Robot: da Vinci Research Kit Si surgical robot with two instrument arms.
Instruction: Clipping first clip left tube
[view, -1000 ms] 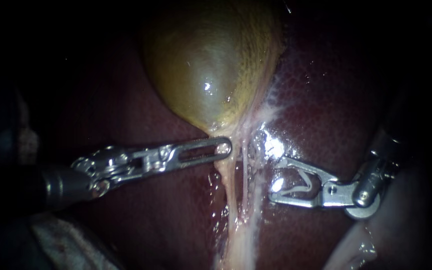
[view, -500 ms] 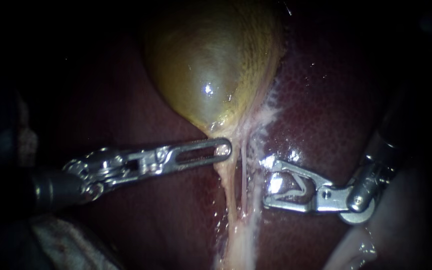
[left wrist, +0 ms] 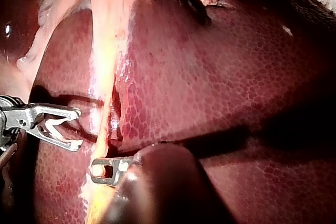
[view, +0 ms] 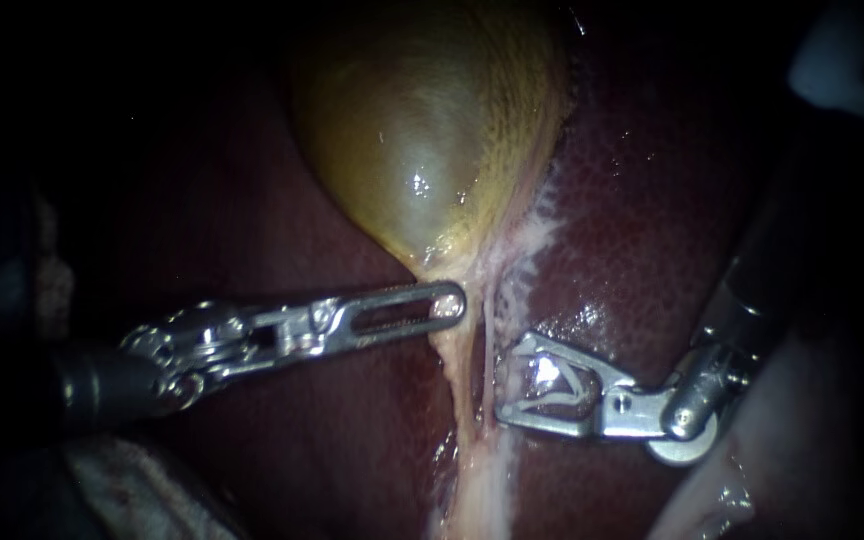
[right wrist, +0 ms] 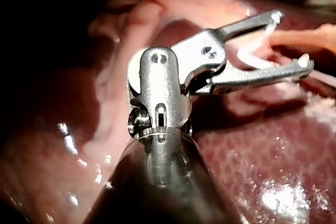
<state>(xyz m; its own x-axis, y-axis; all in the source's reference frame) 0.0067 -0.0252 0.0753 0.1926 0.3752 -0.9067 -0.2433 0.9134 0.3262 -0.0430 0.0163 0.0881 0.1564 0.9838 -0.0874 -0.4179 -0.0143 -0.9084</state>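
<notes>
The yellow-green gallbladder [view: 422, 150] lies on the dark red liver [view: 642, 200]. From its neck two pale tubes run down: the thicker left tube [view: 459, 370] and a thin right tube [view: 491, 325]. My left instrument [view: 449, 300] has its slotted jaws shut on the gallbladder's neck, just above the left tube. My right instrument [view: 505, 380] stands with jaws open and a clip [view: 552, 385] seated inside, its tips just right of the thin tube, neither tube between them. The left wrist view shows both instruments, the left [left wrist: 100, 170] and the right [left wrist: 79, 128], at the tube [left wrist: 105, 77]. The right wrist view shows the right instrument's open jaws [right wrist: 291, 40].
Pale fatty tissue [view: 722, 495] lies at the lower right beside the right instrument's shaft. A greyish fold [view: 122, 485] shows under the left instrument's shaft. Wet liver surface surrounds the tubes on both sides.
My right instrument has moved left and slightly down, bringing its open jaws up beside the thin tube. The left instrument keeps its hold in the same place.
</notes>
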